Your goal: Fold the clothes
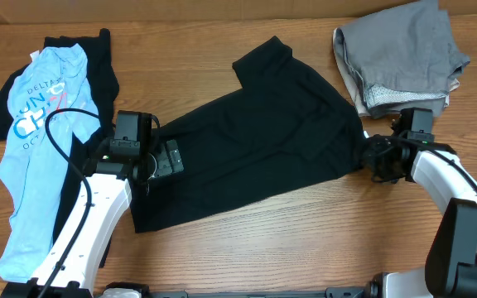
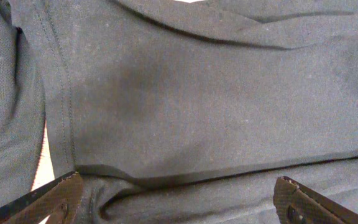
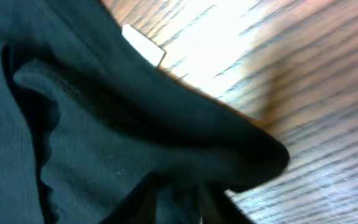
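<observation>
The overhead view is evenly lit and sharp. The right wrist view is blurred: black T-shirt (image 3: pixel 104 124) out of focus, glare on worktop (image 3: pixel 229 43).

I'm reading the black T-shirt (image 1: pixel 263 141) as matt knit cloth, fine-textured with stitched hems up close, and the small label (image 3: pixel 143 46) at its edge looks smooth and white. The table (image 1: pixel 305 240) comes through as light brown wood grain with a slight sheen under the lamp. The light blue T-shirt (image 1: pixel 40 165) is soft cloth with a flat print, the grey garments (image 1: pixel 404 50) show a pale, speckled, rougher-looking lining, and the left arm's shell (image 1: pixel 98 215) is smooth, glossy white plastic.
</observation>
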Tool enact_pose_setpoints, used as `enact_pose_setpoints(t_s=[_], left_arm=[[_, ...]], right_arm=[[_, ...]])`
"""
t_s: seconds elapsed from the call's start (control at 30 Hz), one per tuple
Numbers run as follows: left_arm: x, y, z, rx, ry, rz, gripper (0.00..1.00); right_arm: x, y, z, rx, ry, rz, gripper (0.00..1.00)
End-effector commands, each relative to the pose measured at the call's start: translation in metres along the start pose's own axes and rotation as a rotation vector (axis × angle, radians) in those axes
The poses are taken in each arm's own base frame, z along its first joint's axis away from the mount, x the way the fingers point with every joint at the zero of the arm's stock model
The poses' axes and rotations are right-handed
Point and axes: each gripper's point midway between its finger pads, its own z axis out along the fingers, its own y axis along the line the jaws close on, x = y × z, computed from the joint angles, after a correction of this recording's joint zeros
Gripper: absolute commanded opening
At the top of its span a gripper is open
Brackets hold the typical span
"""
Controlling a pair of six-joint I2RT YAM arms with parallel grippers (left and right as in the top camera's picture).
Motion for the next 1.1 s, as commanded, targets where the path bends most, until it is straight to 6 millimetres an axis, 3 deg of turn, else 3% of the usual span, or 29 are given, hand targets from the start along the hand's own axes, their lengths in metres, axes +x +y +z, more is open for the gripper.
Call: enact_pose_setpoints(t_s=[0.0, 0.27, 0.43, 0.6, 0.7, 0.77, 0.83, 0.9, 0.93, 0.97, 1.03, 1.07], left_arm=[[-0.001, 0.004, 0.001, -0.02, -0.008, 0.024, 1.0], [-0.001, 0.004, 0.001, -0.02, -0.007, 0.024, 1.0], [0.001, 0.005, 0.001, -0.023, 0.001, 0.025, 1.0], [0.001, 0.005, 0.001, -0.024, 0.003, 0.025, 1.0], [0.002, 0.006, 0.001, -0.025, 0.007, 0.026, 1.0], [0.003, 0.006, 0.0, -0.027, 0.013, 0.045, 1.0], [0.003, 0.006, -0.005, -0.032, 0.025, 0.08, 1.0], [-0.006, 0.003, -0.015, -0.028, 0.017, 0.117, 1.0], [-0.013, 0.0, -0.022, -0.024, 0.004, 0.133, 1.0], [-0.02, -0.003, -0.028, -0.02, -0.007, 0.141, 1.0], [-0.035, -0.009, -0.045, -0.008, -0.039, 0.148, 1.0], [-0.041, -0.011, -0.051, -0.004, -0.05, 0.152, 1.0]], right_arm=[[0.011, -0.012, 0.007, 0.069, 0.015, 0.019, 0.06], [0.034, -0.04, -0.005, 0.162, 0.126, 0.107, 0.04], [0.053, -0.063, -0.048, 0.245, 0.234, 0.221, 0.04], [0.064, -0.077, -0.093, 0.263, 0.232, 0.298, 0.04], [0.07, -0.073, -0.114, 0.234, 0.2, 0.297, 0.04], [0.072, -0.057, -0.123, 0.144, 0.187, 0.263, 0.06], [0.073, -0.048, -0.135, 0.095, 0.163, 0.249, 0.14], [0.069, -0.042, -0.148, 0.075, 0.129, 0.209, 0.36], [0.067, -0.039, -0.155, 0.069, 0.114, 0.194, 0.56], [0.064, -0.037, -0.163, 0.068, 0.098, 0.187, 0.68], [0.057, -0.035, -0.179, 0.079, 0.069, 0.18, 0.86], [0.055, -0.033, -0.185, 0.08, 0.061, 0.177, 0.88]])
